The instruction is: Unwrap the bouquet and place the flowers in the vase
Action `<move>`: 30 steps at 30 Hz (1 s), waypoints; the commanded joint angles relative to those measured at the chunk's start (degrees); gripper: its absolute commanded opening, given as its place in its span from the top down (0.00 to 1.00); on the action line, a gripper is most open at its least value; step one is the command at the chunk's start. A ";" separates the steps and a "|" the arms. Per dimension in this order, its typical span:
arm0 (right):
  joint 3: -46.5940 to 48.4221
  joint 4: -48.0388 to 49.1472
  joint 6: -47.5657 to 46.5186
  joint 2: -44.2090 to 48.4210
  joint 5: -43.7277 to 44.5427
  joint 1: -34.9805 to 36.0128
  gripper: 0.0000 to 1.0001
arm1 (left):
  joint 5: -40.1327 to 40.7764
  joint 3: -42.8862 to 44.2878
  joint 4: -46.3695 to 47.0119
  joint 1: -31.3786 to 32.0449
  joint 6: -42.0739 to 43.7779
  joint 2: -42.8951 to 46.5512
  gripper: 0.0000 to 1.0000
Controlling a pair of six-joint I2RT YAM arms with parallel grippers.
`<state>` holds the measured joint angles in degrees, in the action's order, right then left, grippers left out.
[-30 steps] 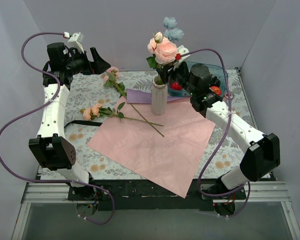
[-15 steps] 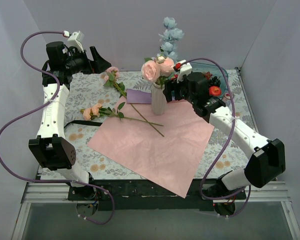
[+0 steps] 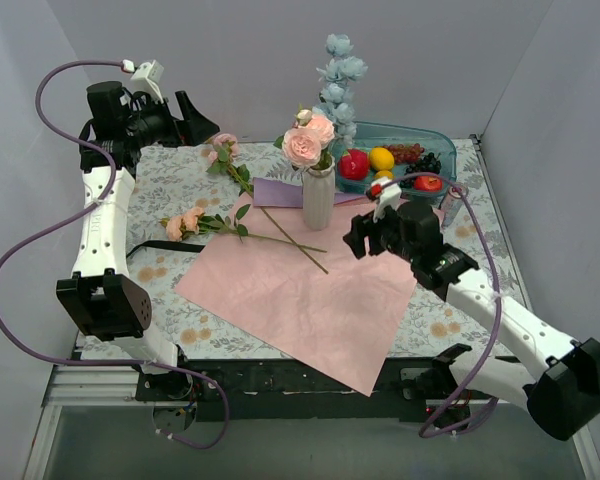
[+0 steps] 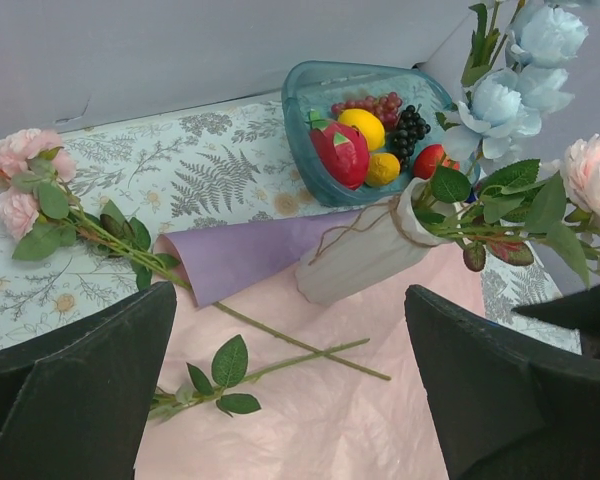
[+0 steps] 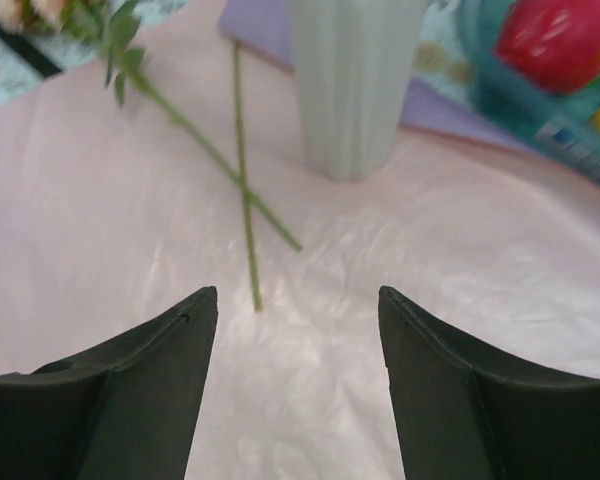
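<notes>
The white ribbed vase (image 3: 318, 200) stands upright on the spread pink wrapping paper (image 3: 320, 295). It holds pink roses (image 3: 308, 146) and pale blue blooms (image 3: 338, 72). Two more flowers lie flat to its left, a pink one (image 3: 220, 150) and a peach one (image 3: 185, 221), their stems crossing (image 5: 242, 185) on the paper. My right gripper (image 3: 354, 238) hovers open and empty over the paper, to the right of the vase (image 5: 355, 80). High at the back left, my left gripper (image 3: 194, 116) hangs wide open and empty, facing the vase (image 4: 365, 250).
A purple sheet (image 3: 280, 192) lies behind the vase. A teal bowl (image 3: 435, 140) of plastic fruit sits at the back right. A black ribbon (image 3: 165, 246) lies at the paper's left edge on the leaf-patterned table cover (image 3: 170, 180).
My right gripper has let go of the flowers and drawn back from the vase toward the near right. The roses have settled lower in the vase. The left arm has stayed put.
</notes>
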<state>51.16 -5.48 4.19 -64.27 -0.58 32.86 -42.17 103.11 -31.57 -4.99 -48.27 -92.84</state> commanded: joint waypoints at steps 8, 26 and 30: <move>-4.41 13.47 -12.00 -6.11 -12.34 13.27 0.30 | -4.67 1.57 -3.06 -3.26 -2.26 -2.17 0.02; 37.69 13.12 -21.85 -53.23 -13.13 16.09 0.34 | -7.92 1.30 -8.15 -6.95 0.19 -1.29 0.02; 41.99 12.34 -21.94 -58.06 -13.13 16.36 0.34 | -8.80 2.09 -8.24 -7.84 0.02 -1.82 0.02</move>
<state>87.13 6.11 -16.56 -119.70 -13.85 48.90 -48.69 103.61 -38.96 -11.73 -48.86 -96.18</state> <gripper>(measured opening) 0.656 0.982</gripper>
